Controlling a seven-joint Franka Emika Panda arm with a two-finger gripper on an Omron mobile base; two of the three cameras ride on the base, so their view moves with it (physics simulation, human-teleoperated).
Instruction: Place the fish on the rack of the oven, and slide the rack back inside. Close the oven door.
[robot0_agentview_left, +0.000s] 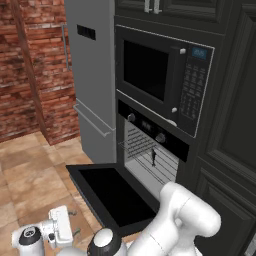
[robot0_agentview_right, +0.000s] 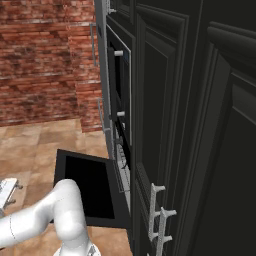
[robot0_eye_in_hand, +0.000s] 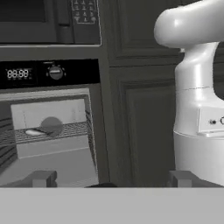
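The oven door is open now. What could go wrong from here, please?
1. The silver wire rack seems to stick out of the black wall oven. Lifting the wide black oven door before pushing the rack in might hit it.
2. The small dark fish seems to lie near the rack's middle, but a fast push may still slide it off.

The oven door (robot0_agentview_left: 112, 192) is smooth black, its glass pane faintly glossy. The rack (robot0_agentview_left: 139, 145) is thin silvery wire (metal, by its look). Rough red brick wall (robot0_agentview_left: 30, 70); matt wood-toned floor (robot0_agentview_left: 30, 175); fridge (robot0_agentview_left: 92, 75) in flat grey.
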